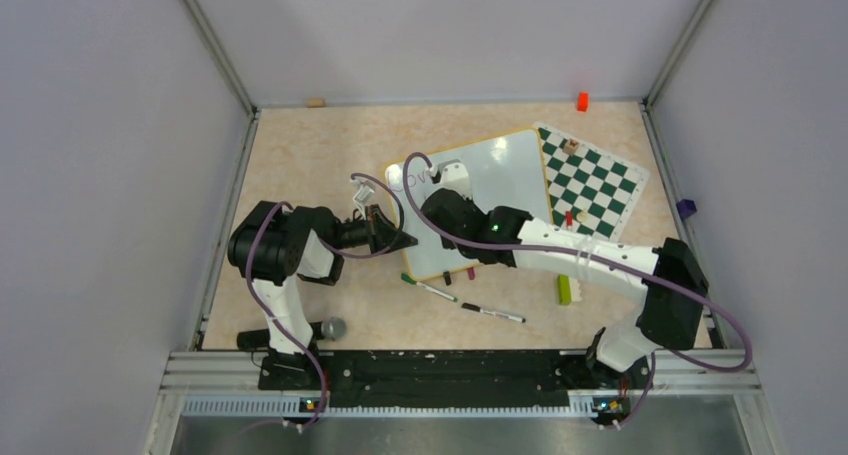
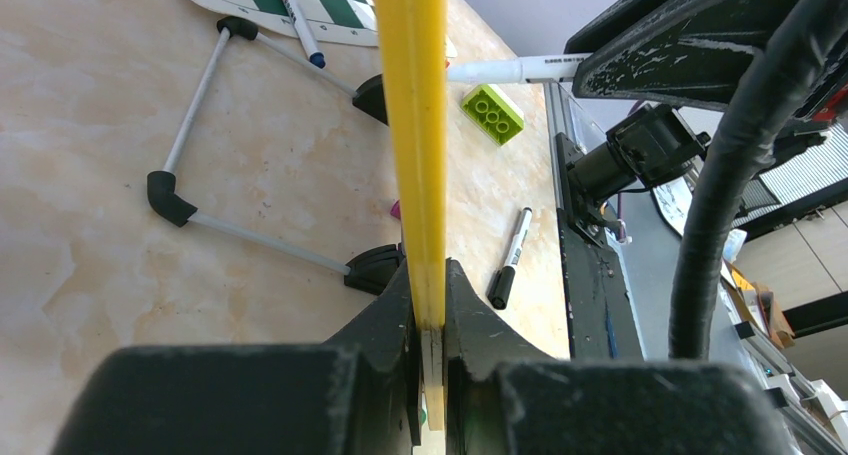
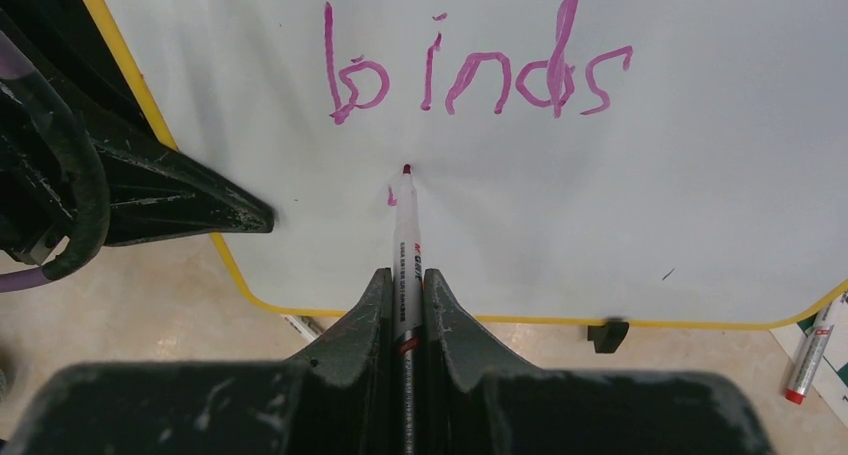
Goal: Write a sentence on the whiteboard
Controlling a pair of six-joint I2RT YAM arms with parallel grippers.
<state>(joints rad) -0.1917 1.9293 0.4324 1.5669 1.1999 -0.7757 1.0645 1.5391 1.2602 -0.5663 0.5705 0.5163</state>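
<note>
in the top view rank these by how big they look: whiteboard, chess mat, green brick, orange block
1. whiteboard
2. chess mat
3. green brick
4. orange block
The last two look nearly alike, so that order is unsure.

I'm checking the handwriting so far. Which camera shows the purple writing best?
The right wrist view: the purple writing reads "binds" head-on, above the marker tip. The top external view shows only a few letters beside the right arm. The left wrist view sees just the whiteboard's yellow edge, no writing.

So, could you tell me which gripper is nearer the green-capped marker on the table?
Left. The left gripper clamps the whiteboard edge just beyond the green-capped marker; the right gripper, holding a pen, is farther over the board.
</note>
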